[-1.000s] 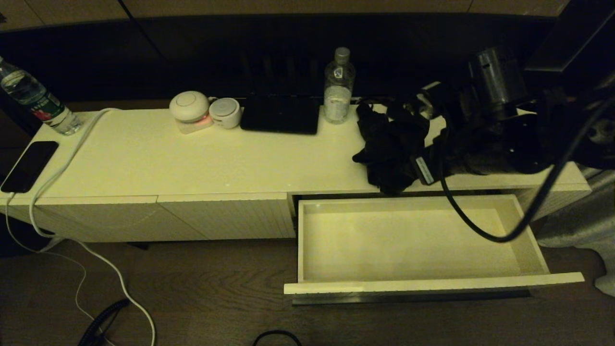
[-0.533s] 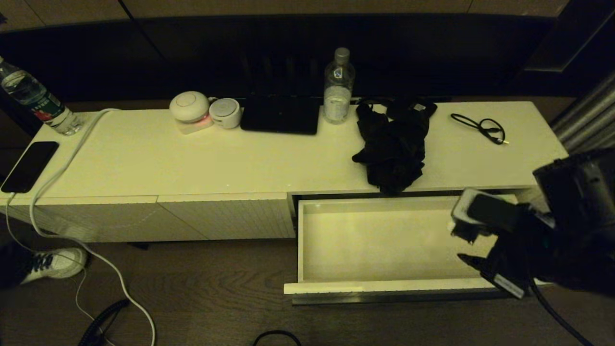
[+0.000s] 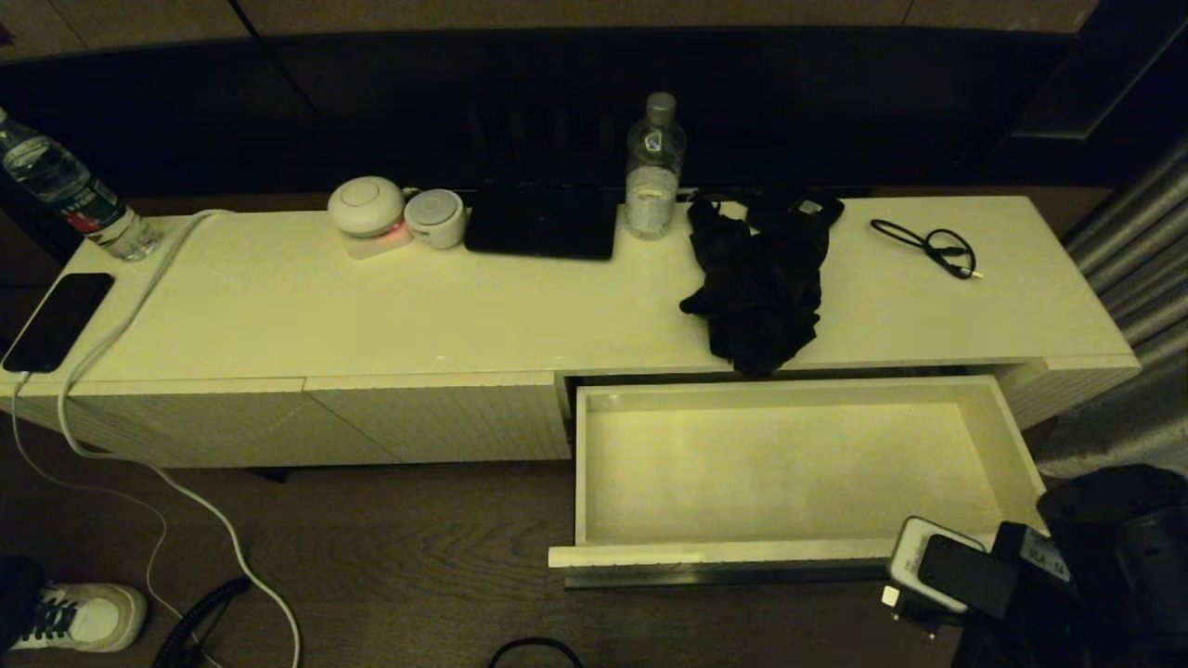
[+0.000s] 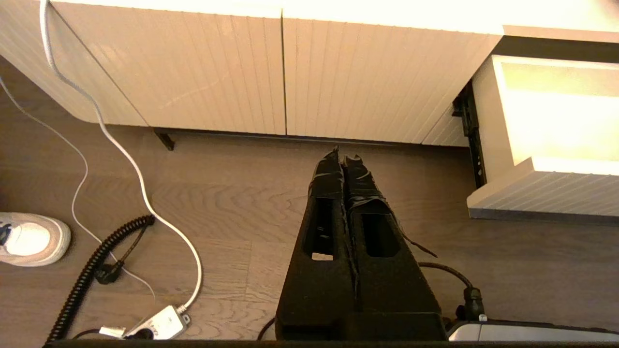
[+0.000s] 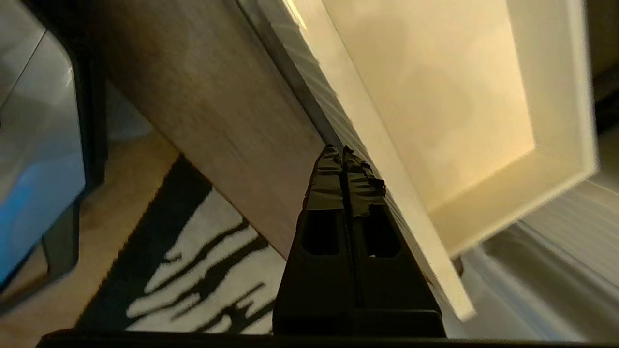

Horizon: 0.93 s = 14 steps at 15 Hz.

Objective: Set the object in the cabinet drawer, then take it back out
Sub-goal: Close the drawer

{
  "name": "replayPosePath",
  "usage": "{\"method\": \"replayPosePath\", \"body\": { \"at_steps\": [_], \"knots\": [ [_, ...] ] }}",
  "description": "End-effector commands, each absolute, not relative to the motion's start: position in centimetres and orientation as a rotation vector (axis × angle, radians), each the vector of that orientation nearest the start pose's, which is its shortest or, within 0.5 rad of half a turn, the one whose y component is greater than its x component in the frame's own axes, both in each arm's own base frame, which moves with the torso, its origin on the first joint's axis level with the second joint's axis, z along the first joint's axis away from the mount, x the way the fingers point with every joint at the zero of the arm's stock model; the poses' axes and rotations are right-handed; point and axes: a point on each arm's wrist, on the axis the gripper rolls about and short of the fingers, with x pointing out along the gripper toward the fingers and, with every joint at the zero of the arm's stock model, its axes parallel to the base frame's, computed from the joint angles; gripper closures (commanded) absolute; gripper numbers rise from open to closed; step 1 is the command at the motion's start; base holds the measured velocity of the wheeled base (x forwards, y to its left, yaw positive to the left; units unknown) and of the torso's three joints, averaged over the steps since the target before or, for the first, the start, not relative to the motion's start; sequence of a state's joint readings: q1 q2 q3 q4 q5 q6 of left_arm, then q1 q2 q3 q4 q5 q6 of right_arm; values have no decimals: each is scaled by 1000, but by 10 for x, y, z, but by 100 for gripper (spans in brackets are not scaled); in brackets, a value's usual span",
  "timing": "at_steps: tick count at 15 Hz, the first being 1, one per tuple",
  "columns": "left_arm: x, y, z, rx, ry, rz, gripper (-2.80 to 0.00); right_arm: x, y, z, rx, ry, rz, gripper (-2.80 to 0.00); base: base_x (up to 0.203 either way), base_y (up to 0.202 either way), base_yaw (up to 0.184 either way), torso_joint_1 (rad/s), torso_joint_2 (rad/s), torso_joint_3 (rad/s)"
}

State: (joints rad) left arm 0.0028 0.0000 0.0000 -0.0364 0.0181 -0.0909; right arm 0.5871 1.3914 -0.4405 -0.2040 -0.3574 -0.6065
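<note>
The black umbrella (image 3: 756, 288) lies bunched on the cabinet top, just behind the open cabinet drawer (image 3: 742, 554), whose pale interior holds nothing. My right arm (image 3: 1012, 589) hangs low at the drawer's front right corner, over the floor. In the right wrist view the right gripper (image 5: 340, 150) is shut and holds nothing, close beside the drawer's front edge (image 5: 435, 87). The left gripper (image 4: 342, 157) is shut and empty, above the wooden floor to the left of the drawer (image 4: 546, 193); it is out of the head view.
On the cabinet top stand a water bottle (image 3: 655, 167), a black flat device (image 3: 543, 221), two white round gadgets (image 3: 367, 209), a thin black cable (image 3: 928, 243), a phone (image 3: 56, 320) and another bottle (image 3: 65, 190). A shoe (image 3: 79, 617) and cords lie on the floor.
My right arm has pulled away from the umbrella on the cabinet top and dropped to the drawer's front right corner. The umbrella stayed on the top. A shoe moved at the lower left.
</note>
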Motion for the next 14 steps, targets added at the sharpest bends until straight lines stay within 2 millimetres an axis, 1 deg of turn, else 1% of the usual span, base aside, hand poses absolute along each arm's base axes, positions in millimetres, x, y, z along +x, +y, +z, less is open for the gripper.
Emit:
{"method": "replayPosePath", "body": {
  "at_steps": [1,3,5,6,8,12,14],
  "knots": [
    [-23,0,79,-92,-39,20,0,173,104,99,-921,655,420,0,0,0,0,0,0,0],
    [-23,0,79,-92,-39,20,0,185,112,86,-856,667,390,0,0,0,0,0,0,0],
    [-23,0,79,-92,-39,20,0,196,118,74,-769,684,311,0,0,0,0,0,0,0],
    [-23,0,79,-92,-39,20,0,199,120,68,-722,690,248,0,0,0,0,0,0,0],
    [-23,0,79,-92,-38,20,0,203,123,59,-667,706,175,0,0,0,0,0,0,0],
    [-23,0,79,-92,-39,20,0,208,127,46,-546,741,107,0,0,0,0,0,0,0],
    [-23,0,79,-92,-38,20,0,213,131,43,-466,732,65,0,0,0,0,0,0,0]
  ]
}}
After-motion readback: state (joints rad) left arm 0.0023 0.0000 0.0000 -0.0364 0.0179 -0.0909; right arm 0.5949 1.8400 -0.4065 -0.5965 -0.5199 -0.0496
